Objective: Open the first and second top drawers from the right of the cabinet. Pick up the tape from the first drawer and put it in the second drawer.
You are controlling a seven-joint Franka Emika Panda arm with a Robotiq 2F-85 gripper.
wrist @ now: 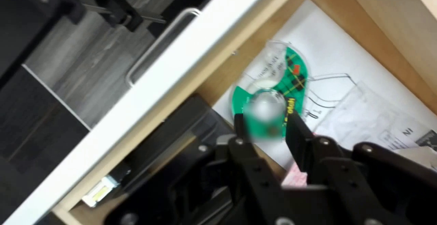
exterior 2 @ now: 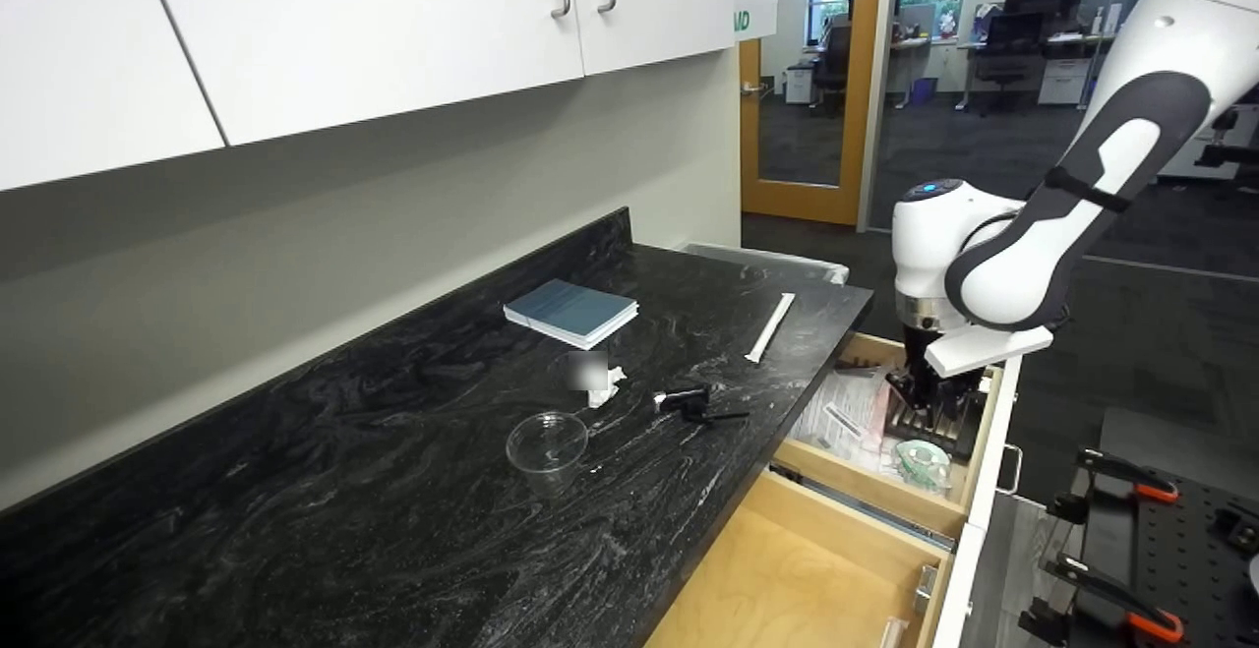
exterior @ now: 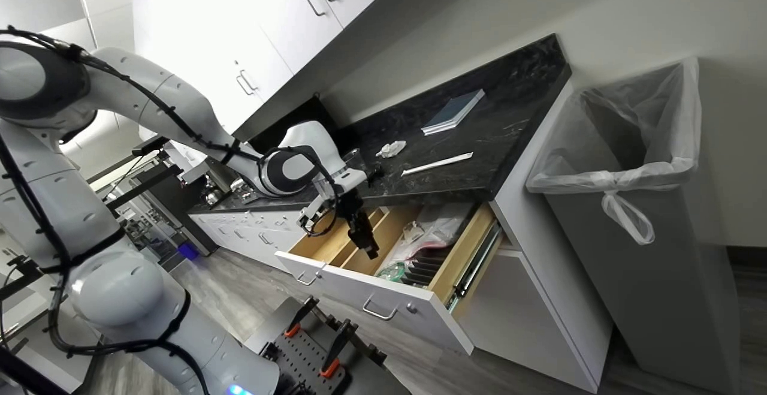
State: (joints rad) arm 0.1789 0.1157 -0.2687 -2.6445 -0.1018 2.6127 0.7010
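In the white cabinet [exterior: 542, 317], the first drawer [exterior: 413, 317] and the second drawer [exterior: 299, 267] beside it both stand pulled out. The green tape [wrist: 297, 74] in its clear dispenser lies flat on papers in the first drawer, near its front; it also shows as a small green piece of tape [exterior 2: 923, 463] in an exterior view. My gripper [wrist: 264, 119] points down over that drawer, partly open, with a gap between its black fingers [wrist: 295, 132]. In the wrist view the fingertips overlap the tape's near part, which is blurred; whether they touch it I cannot tell. Bare wood floor shows in the second drawer [exterior 2: 807, 559].
The first drawer also holds a black divided tray [wrist: 170, 143], plastic bags [wrist: 368, 119] and papers. On the black countertop [exterior 2: 393, 491] are a blue notebook [exterior 2: 570, 309], a wrapped white stick [exterior 2: 770, 326] and a clear cup [exterior 2: 547, 446]. A lined bin [exterior: 647, 263] stands beside the cabinet.
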